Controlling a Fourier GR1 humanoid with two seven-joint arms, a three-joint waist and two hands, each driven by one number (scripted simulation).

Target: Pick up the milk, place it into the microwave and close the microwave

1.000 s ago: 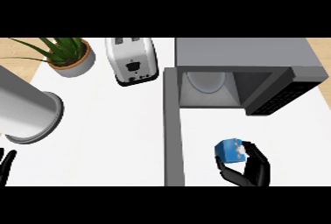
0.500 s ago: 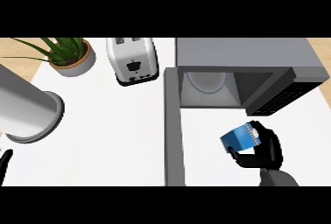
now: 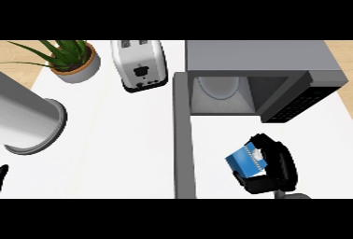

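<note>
Blue boxy milk carton (image 3: pixel 247 161) sits pinched in the black right hand (image 3: pixel 278 164), seemingly before the open grey microwave (image 3: pixel 255 74).

From your right hand (image 3: pixel 277 164), the milk (image 3: pixel 246 161) sits in its curled fingers; the microwave (image 3: pixel 257 74) stands behind it, its door (image 3: pixel 183 135) just left, toaster (image 3: pixel 141 64) and plant (image 3: pixel 69 58) farther left.

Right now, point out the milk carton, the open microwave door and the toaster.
milk carton (image 3: pixel 246 161), head view: its blue side, held in the right hand (image 3: pixel 279 163).
microwave door (image 3: pixel 183 140), head view: its grey upper edge, swung open.
toaster (image 3: pixel 141 65), head view: its white body.
</note>
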